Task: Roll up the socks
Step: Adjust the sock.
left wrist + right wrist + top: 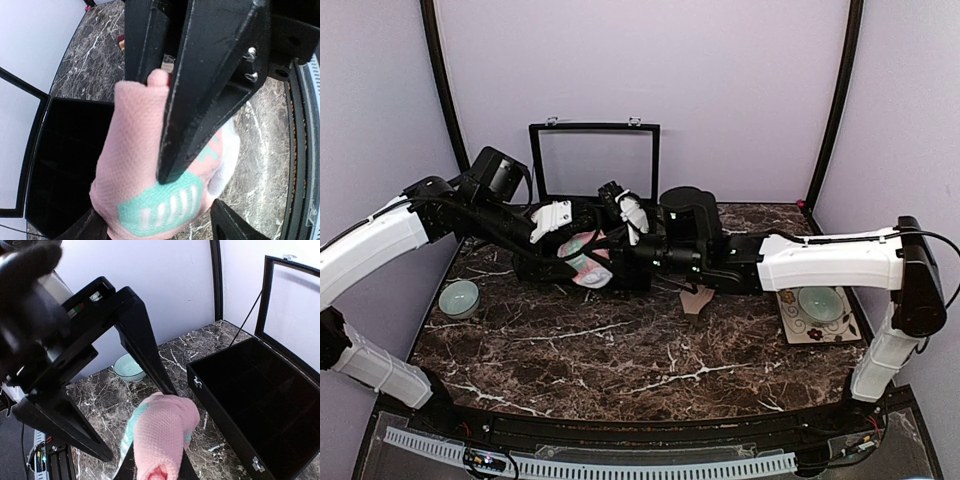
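Pink sock (162, 435) appears part-rolled beside the black box (216, 410), right tool (155, 472) pinching it, left tool (157, 227) spread around it; tan sock (697, 299) untouched.

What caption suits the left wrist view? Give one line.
Pink sock between the left arm's jaws, above the marble table beside the open black box.

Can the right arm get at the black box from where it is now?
Probably yes. The right gripper, shut on the pink sock, hangs just beside the black box, its lid up and nothing between. The left gripper crowds only the sock's other side.
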### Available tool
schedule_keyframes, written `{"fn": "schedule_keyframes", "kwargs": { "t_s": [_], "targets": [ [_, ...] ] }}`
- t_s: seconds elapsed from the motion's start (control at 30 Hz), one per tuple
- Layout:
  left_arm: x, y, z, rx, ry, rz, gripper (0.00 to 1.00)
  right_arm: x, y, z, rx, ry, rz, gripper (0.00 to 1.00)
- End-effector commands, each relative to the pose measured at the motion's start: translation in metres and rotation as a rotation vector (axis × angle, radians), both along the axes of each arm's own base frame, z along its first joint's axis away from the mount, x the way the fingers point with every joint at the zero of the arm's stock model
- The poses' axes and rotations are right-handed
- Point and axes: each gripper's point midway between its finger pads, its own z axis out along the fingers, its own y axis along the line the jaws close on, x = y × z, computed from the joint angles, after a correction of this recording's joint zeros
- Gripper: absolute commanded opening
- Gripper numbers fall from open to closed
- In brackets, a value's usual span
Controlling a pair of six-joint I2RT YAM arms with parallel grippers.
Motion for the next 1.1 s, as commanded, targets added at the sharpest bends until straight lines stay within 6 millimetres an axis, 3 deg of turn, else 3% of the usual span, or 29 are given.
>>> {"fn": "schedule_keyframes", "kwargs": {
  "t_s": [0.0, 0.1, 0.3, 0.5, 0.6, 0.7, 0.87, 0.93, 1.07],
  "targets": [
    [0.006, -0.008, -0.005, 0.072, -0.153, -0.035, 0.72, 0.009, 0.016, 0.017, 0.08, 0.025, -0.085, 0.0],
    [0.013, -0.005, -0.013, 0.114, -0.201, -0.014, 0.7, 0.011, 0.021, 0.019, 0.11, 0.051, -0.112, 0.0],
    [-0.001, -0.005, -0.028, 0.131, -0.175, -0.054, 0.69, 0.003, 0.034, 0.019, 0.164, 0.075, -0.082, 0.0],
    [-0.048, -0.007, -0.022, 0.099, -0.005, -0.233, 0.85, -0.002, 0.039, 0.007, 0.123, 0.026, -0.074, 0.0],
    [-0.058, -0.009, -0.021, 0.08, 0.041, -0.262, 0.89, -0.003, 0.041, 0.003, 0.1, 0.009, -0.069, 0.0],
    [-0.045, -0.014, -0.018, 0.051, 0.023, -0.193, 0.87, -0.007, 0.045, 0.003, 0.098, 0.001, -0.063, 0.0],
    [-0.013, -0.017, -0.019, 0.035, -0.049, -0.043, 0.71, -0.01, 0.049, 0.009, 0.132, 0.024, -0.06, 0.0],
    [-0.01, -0.015, -0.022, 0.04, -0.059, -0.027, 0.66, -0.013, 0.051, 0.014, 0.174, 0.051, -0.048, 0.0],
    [-0.013, -0.016, -0.023, 0.033, -0.043, -0.032, 0.65, -0.017, 0.051, 0.023, 0.257, 0.101, -0.021, 0.0]
  ]
}}
